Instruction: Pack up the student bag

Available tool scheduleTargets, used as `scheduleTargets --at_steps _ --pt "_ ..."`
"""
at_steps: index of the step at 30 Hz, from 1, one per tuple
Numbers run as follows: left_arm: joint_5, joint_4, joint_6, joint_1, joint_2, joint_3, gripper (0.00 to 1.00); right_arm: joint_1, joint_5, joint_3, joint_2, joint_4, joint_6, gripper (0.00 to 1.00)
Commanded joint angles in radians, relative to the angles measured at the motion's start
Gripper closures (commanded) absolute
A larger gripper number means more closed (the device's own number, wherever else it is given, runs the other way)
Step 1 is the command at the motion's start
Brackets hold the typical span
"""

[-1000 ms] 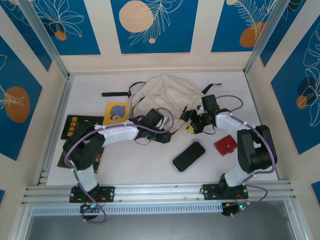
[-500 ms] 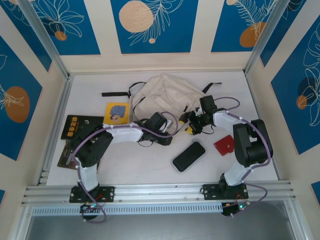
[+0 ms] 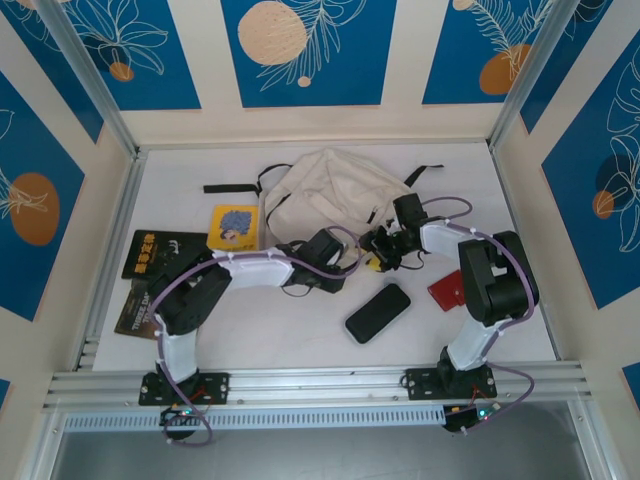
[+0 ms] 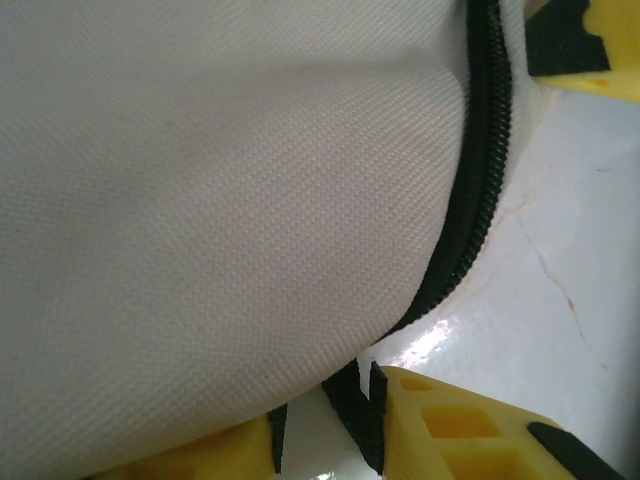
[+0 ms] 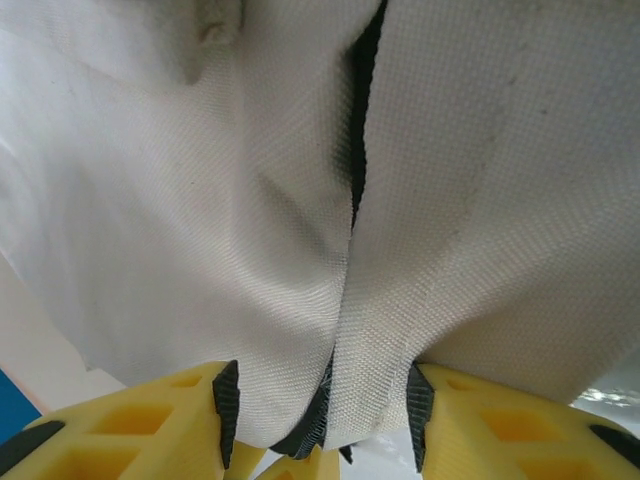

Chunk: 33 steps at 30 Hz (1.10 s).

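The student bag (image 4: 200,200) is matt woven cloth; the table (image 4: 570,250) glossy.

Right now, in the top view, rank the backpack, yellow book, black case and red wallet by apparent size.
backpack
yellow book and black case: too alike to rank
red wallet, partly hidden by the right arm

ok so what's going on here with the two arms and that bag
Both arms are working at the near edge of the student bag, which lies on the table. The right gripper has a fold of its cream fabric loose between its part-open fingers. The left gripper has the black zipper edge between its fingers, though whether it grips is unclear. A black oblong item, a red item and a yellow book lie outside the bag.
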Motion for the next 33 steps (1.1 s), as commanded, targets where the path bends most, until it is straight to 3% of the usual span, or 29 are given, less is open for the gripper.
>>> scheduleTargets --at_steps 1,11,15,21,28,33 --pt "-0.116 -0.083 -0.039 -0.026 0.041 0.04 0.71 0.014 -0.035 0.009 0.024 0.0 0.015 0.52" --pt "-0.183 -0.241 -0.063 -0.082 0.079 0.141 0.6 0.022 -0.021 0.003 0.028 0.009 0.022 0.53" --pt "-0.244 -0.321 -0.079 -0.101 0.102 0.181 0.7 0.021 -0.016 0.0 0.026 0.011 0.021 0.55" --pt "-0.265 -0.349 -0.096 -0.104 0.105 0.188 0.81 0.021 -0.01 -0.006 0.028 0.016 0.023 0.58" --pt "-0.279 -0.381 -0.095 -0.104 0.082 0.21 1.0 0.021 0.034 -0.003 0.024 -0.008 0.011 0.63" --pt "-0.304 -0.415 -0.079 -0.102 0.017 0.204 1.0 0.02 0.128 0.023 0.019 -0.052 -0.008 0.68"
